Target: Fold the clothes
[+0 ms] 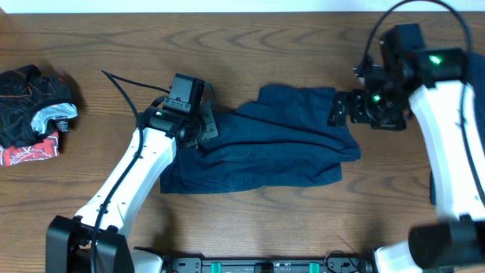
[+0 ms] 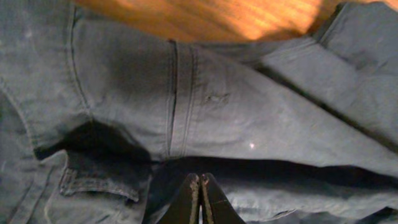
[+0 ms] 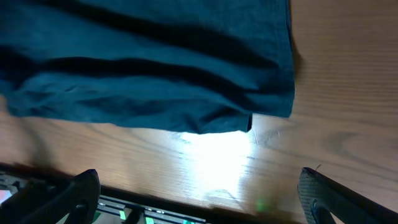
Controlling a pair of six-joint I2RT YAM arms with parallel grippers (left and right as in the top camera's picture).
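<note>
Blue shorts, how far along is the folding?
Barely started. Done: nothing neat yet; the shorts lie rumpled. In hand: the left pincer is shut low over the cloth; the right pincer hangs open by its edge. Left: the folding itself, plus the bundle of other clothes.

no legible text, labels or numbers anywhere

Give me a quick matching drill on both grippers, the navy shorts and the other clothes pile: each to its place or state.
1 left gripper
2 right gripper
3 navy shorts
4 black and red pile

A at the far left of the table
B wide open
C rumpled, mid-table
D shut

Pairs: 1-D, 2-B, 3-C, 4-A
</note>
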